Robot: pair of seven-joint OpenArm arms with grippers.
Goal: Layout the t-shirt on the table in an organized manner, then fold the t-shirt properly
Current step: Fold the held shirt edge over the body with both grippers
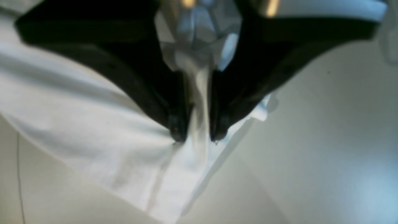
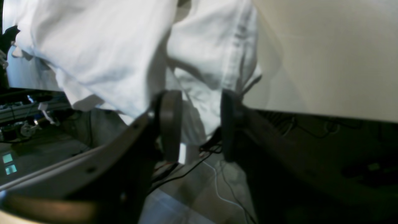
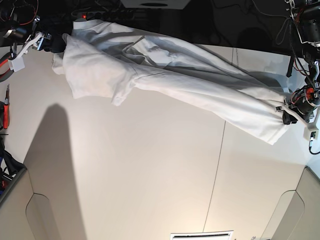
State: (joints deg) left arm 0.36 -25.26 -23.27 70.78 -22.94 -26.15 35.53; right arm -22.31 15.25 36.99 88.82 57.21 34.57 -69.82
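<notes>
table [image 3: 150, 170] bare in front | t-shirt [image 3: 165, 75] strung across the far half, long axis side to side between both arms | left gripper [image 1: 196, 138] nipping a hem corner, cloth bunched between near-together jaws | right gripper [image 2: 200, 124] jaws apart around a fold at the far table edge, grip unclear | shirt white, wrinkled, sagging mid-span

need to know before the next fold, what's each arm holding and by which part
Left gripper pinches the t-shirt at a bunched hemmed edge. Right gripper: cloth sits between parted jaws, a hold cannot be told.
</notes>
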